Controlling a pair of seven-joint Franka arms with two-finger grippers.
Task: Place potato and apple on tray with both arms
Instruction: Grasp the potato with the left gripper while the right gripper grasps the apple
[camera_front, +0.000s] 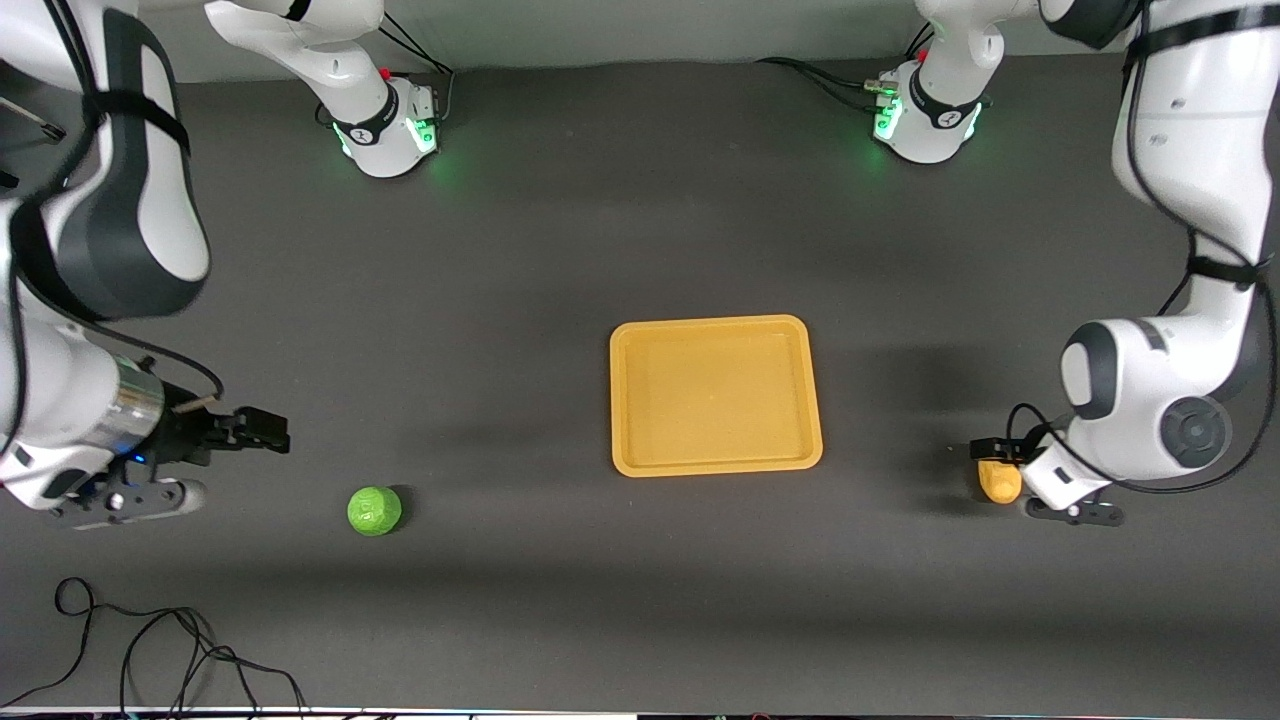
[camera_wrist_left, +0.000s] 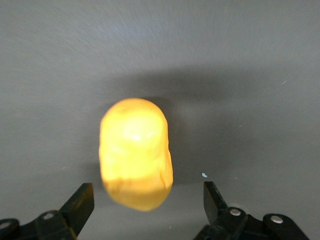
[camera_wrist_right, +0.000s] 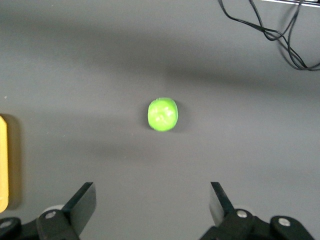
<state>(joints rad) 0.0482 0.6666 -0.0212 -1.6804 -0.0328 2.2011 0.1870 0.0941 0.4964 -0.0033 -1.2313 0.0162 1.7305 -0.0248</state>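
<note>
Potato (camera_wrist_left: 136, 152) is straddled at the desk's left-arm end by the left tool (camera_wrist_left: 149, 200), fingers apart for gripping. Apple (camera_front: 374, 510) lies untouched below the spread right tool (camera_wrist_right: 152, 200); tray (camera_front: 715, 462) sits empty between.

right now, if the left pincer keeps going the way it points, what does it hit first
Probably the smooth yellow-orange oval potato: in the left wrist view it lies dead ahead between the open fingers of the left pincer, on the dark table. Nothing shows between them, though depth is unclear.

A yellow-orange potato (camera_wrist_left: 135, 153), a bright green apple (camera_front: 374, 511) and a plain yellow-orange tray (camera_front: 716, 330) were seen on a dark grey table (camera_front: 560, 250)
</note>
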